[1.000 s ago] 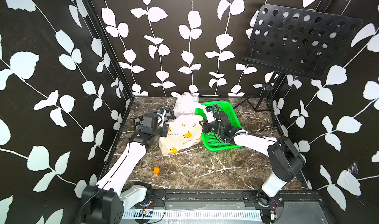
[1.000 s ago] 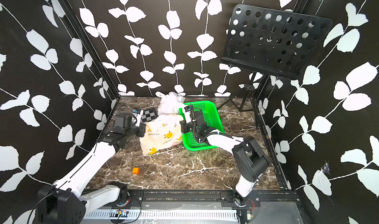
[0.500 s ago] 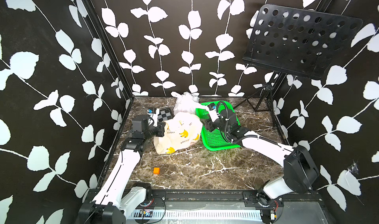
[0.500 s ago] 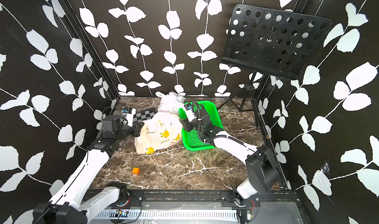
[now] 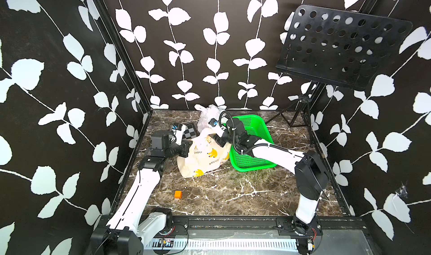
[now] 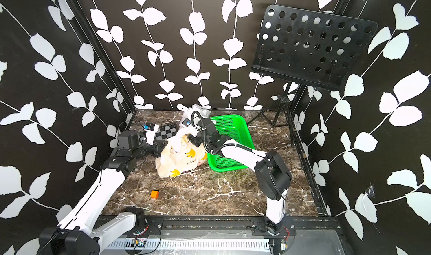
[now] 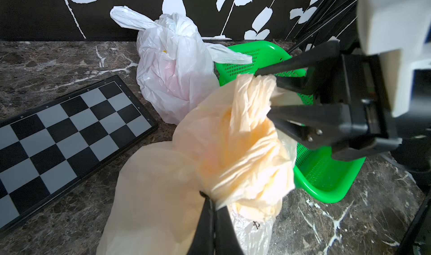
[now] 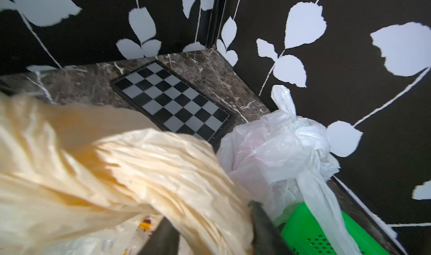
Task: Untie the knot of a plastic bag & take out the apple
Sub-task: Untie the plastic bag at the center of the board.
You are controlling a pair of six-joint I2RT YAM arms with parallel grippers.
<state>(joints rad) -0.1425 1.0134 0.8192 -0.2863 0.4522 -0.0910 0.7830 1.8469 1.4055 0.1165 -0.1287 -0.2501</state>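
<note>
A cream plastic bag [image 5: 205,158] printed with yellow bananas lies mid-table, seen in both top views [image 6: 182,155]. Its top is bunched into a twisted knot [image 7: 245,153]. My left gripper [image 7: 207,195] is shut on a fold of the bag's plastic just below that bunch, at the bag's left side [image 5: 187,147]. My right gripper [image 7: 263,92] stands at the bag's upper right [image 5: 219,140], its jaws apart, with a twisted ear of the bag running between them [image 8: 208,210]. The apple is hidden.
A tied white plastic bag [image 5: 207,116] stands behind the cream one, against the green basket [image 5: 254,153]. A chessboard [image 5: 190,132] lies at the back left. An orange cube [image 5: 178,193] sits near the front. A black music stand [image 5: 338,50] rises at the back right.
My left arm has drawn back to the left with the bag's plastic in its jaws. My right gripper let go, opened wide, and now stands narrower around the bag's ear.
</note>
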